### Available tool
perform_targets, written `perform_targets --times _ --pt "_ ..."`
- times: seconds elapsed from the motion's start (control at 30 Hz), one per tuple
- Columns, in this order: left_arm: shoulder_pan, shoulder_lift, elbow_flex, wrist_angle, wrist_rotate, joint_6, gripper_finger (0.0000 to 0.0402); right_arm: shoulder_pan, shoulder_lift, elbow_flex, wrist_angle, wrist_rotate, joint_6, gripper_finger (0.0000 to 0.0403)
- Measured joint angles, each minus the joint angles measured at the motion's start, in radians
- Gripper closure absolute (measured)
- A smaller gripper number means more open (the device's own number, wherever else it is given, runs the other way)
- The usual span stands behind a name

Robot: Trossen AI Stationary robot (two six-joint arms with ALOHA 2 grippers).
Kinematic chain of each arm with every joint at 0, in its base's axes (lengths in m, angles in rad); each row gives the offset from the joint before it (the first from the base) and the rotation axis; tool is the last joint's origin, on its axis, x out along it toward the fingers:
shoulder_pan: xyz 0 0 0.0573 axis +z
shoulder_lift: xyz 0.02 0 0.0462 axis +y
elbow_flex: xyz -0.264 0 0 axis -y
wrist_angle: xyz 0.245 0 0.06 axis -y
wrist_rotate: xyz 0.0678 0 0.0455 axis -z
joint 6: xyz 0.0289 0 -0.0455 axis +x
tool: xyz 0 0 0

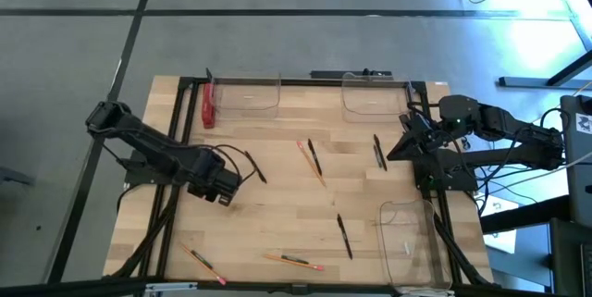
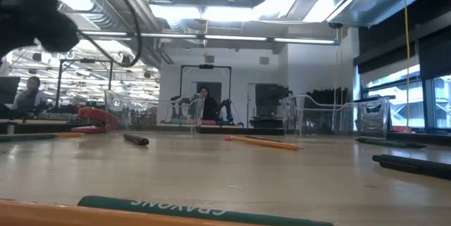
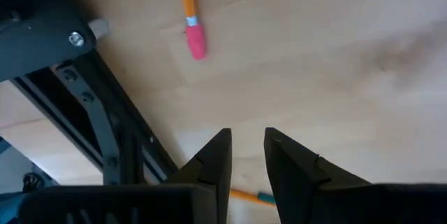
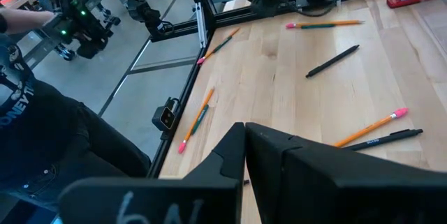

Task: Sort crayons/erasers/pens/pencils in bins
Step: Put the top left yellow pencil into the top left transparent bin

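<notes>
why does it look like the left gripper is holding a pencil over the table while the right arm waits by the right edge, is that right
Not quite. The left gripper holds nothing: the left wrist view shows its fingers slightly apart with part of a pencil visible on the table between them. A pencil lies on the wood beyond it. The right gripper does wait by the right edge.

wooden table (image 1: 277,195), pens (image 1: 344,236), pencils (image 1: 292,262), bins (image 1: 407,237)

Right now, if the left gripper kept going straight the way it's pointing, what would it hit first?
Probably bare table. The left gripper, fingers slightly apart and empty, aims at open wood; the nearest pencil lies off to one side, though depth is unclear.
</notes>
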Motion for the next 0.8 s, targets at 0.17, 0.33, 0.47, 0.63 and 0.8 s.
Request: perform_targets --times 0.17,0.33,0.47,0.63,0.8 --pt "-0.012 0.000 -0.065 0.017 -0.041 -0.028 0.0323 0.000 0.000 0.000 0.000 0.000 0.000 0.0386" --pt "-0.012 0.000 -0.115 0.064 -0.041 -0.029 0.0323 0.000 0.000 0.000 0.000 0.000 0.000 0.0386" --pt "-0.012 0.000 -0.149 0.111 -0.061 -0.029 0.0323 0.000 0.000 0.000 0.000 0.007 -0.001 0.0386" --pt "-0.012 0.000 -0.166 0.115 -0.107 -0.029 0.0323 0.000 0.000 0.000 0.000 0.008 0.000 0.0386" --pt "-0.012 0.000 -0.187 0.119 -0.107 -0.029 0.0323 0.000 0.000 0.000 -0.001 0.008 0.000 0.0386"
